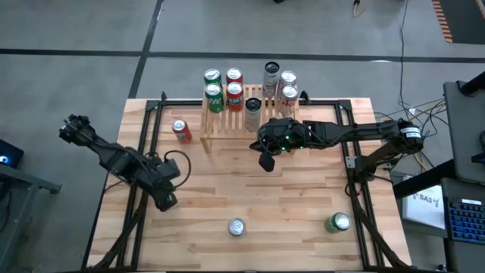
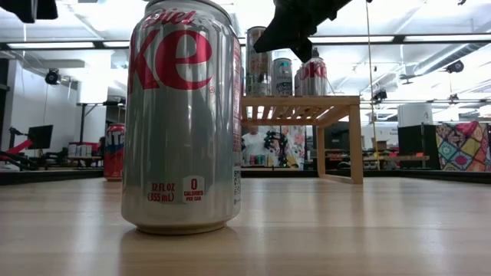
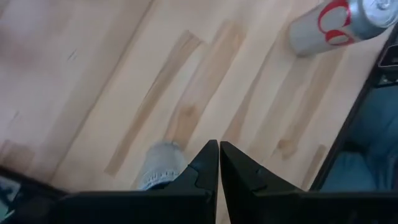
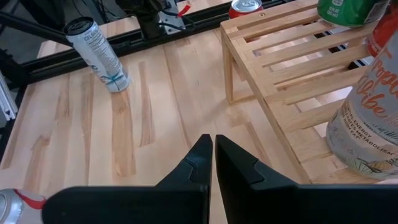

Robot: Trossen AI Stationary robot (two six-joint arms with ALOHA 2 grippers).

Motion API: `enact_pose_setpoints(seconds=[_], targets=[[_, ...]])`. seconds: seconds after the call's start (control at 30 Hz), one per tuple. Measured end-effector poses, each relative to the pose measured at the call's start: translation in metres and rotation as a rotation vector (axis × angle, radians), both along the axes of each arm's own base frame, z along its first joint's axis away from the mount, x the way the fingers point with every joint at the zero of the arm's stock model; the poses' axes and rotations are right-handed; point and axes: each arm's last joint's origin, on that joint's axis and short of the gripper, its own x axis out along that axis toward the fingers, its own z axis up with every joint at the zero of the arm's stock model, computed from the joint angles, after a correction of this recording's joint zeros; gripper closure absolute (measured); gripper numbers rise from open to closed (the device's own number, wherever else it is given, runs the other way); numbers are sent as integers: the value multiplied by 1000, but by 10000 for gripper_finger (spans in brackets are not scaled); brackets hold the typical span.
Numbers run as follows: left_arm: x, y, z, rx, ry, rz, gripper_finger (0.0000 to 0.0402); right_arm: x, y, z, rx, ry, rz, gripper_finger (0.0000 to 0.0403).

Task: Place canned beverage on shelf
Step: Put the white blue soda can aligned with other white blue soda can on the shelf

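Wooden table [image 1: 303, 205] carries the shelf [image 1: 227, 129], already holding several cans just beyond the right gripper [image 1: 267, 161], whose fingers are pressed together, empty. Left gripper [image 1: 167, 201] too. Silver can [image 1: 237, 227] and green can [image 1: 339, 222] wait, well apart from both.

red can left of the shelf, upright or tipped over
Upright. The red can stands on the table beside the shelf: the high view shows its round top, the low view its vertical side.
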Motion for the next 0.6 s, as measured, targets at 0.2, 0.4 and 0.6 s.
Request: enact_pose_setpoints(seconds=[0.2,0.4,0.6], targets=[[-4,-2,-2,-48,87,116,401,0,1,0,-2,0,6,392],[-7,-9,-5,-110,146,161,401,1,1,0,-5,-5,1,392],[-7,-15,-8,-93,171,148,401,1,3,1,-5,-15,4,392]])
